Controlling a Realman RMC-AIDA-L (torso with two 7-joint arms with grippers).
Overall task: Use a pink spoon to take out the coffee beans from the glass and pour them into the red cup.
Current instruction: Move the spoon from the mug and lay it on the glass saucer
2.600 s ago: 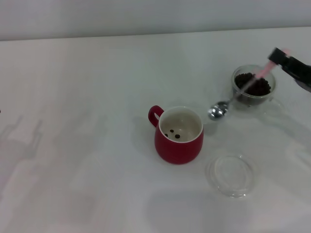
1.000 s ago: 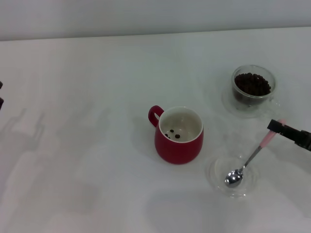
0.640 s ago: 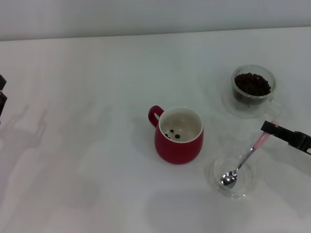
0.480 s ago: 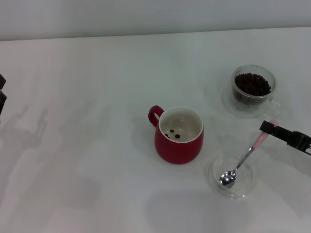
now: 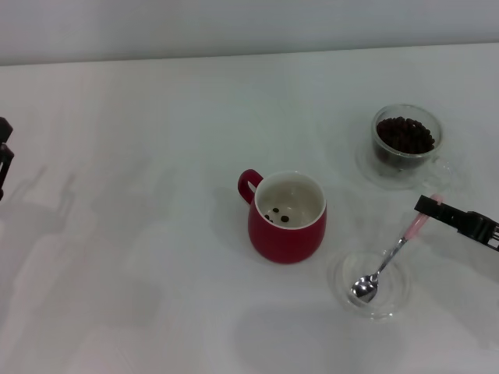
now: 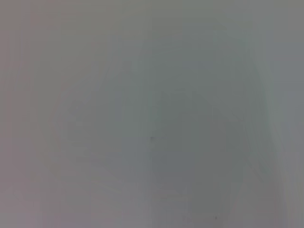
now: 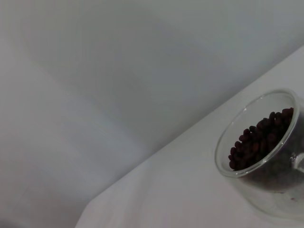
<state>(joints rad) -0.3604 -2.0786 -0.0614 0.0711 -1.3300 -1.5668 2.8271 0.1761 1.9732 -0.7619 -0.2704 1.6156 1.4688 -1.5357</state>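
Right gripper (image 5: 427,207) pinching pink spoon (image 5: 387,258), bowl seemingly in dish (image 5: 343,284)

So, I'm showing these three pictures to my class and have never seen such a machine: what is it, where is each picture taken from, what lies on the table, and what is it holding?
It is a robot with two arms, each ending in a grasping tool. The wide picture comes from a camera on its head, looking down at the white table. The other two come from cameras on its wrists.

On the table stand a red cup with a few coffee beans inside, a glass of beans, also seen from the right wrist, and a flat clear dish.

The right tool grips the pink spoon by its handle end, the bowl down in the dish. The left tool sits at the table's far left edge, holding nothing. The left wrist picture shows only plain grey.
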